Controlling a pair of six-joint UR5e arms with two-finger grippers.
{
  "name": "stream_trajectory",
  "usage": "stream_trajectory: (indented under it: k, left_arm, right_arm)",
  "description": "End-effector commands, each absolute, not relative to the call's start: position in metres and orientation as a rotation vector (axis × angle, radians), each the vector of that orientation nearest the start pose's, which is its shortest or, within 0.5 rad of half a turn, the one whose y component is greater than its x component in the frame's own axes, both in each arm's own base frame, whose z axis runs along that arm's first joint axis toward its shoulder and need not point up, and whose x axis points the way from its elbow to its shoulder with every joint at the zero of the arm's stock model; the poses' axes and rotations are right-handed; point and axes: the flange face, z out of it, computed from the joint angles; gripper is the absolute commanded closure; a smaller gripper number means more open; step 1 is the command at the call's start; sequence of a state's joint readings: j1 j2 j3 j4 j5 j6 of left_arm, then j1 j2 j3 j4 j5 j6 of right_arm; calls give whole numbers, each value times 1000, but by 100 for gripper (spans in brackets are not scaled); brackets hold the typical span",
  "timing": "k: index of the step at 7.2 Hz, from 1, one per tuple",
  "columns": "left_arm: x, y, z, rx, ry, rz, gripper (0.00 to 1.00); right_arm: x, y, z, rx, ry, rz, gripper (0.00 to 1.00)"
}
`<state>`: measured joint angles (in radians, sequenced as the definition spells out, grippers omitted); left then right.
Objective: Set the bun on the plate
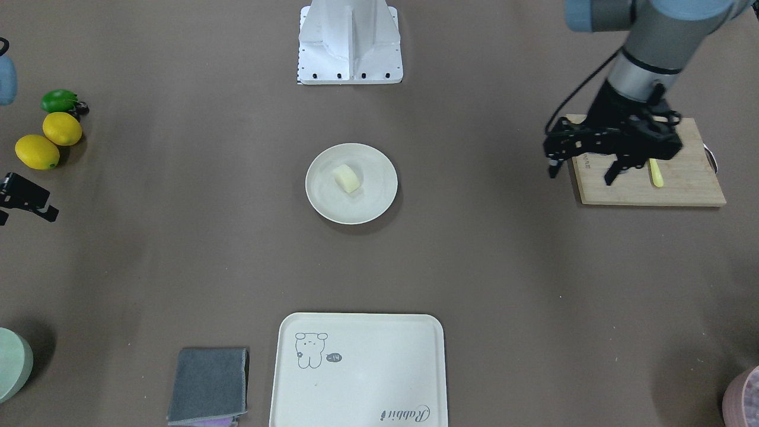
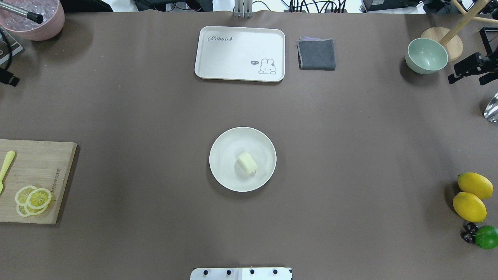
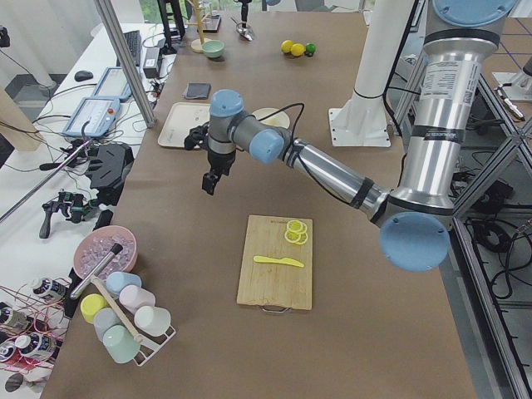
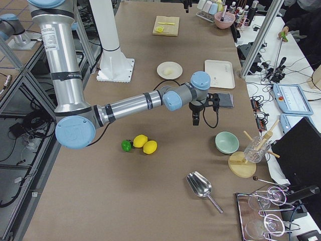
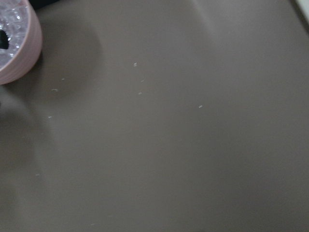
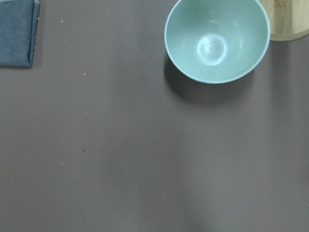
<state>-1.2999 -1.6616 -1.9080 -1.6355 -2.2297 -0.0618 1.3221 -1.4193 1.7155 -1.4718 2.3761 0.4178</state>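
Bun on the plate, both arms well off to the sides.

The bun (image 1: 347, 178) lies a little off centre on the plate (image 1: 379, 198), resting on its side with nothing touching it. Far from the plate on the robot's left, the left gripper (image 1: 582, 173) hangs above bare table beside the wooden cutting board (image 1: 682, 184), its fingers spread and empty. The right gripper (image 4: 195, 119) hovers well away on the plate's other side, near a mint bowl (image 6: 217, 43); it is wide open.
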Motion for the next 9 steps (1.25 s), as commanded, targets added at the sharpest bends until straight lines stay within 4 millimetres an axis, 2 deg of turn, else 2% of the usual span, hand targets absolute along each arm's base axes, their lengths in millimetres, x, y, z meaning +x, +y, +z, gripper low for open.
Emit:
stream_trajectory:
  k: [1, 2, 3, 4, 5, 7, 8, 9]
  left_arm:
    - [3, -486, 530, 335, 700, 482, 2]
    - [-8, -465, 562, 274, 703, 438, 2]
    - [-21, -470, 572, 267, 698, 414, 2]
    - [-27, -468, 580, 253, 708, 394, 2]
    - [-27, -469, 599, 221, 711, 378, 2]
    - [-33, -461, 608, 207, 712, 359, 2]
    - [-33, -462, 612, 198, 711, 354, 2]
    - [-33, -462, 607, 209, 712, 356, 2]
  right_arm:
    - [-20, -553, 520, 102, -813, -99, 0]
    - [1, -548, 535, 105, -799, -129, 0]
    - [15, -536, 552, 108, -790, -149, 0]
    - [20, -524, 567, 101, -786, -167, 0]
    - [26, -513, 577, 100, -786, -174, 0]
    - [43, -508, 579, 119, -783, -166, 0]
    - [49, -499, 583, 118, -784, -153, 0]
    - [51, -482, 572, 140, -782, -160, 0]
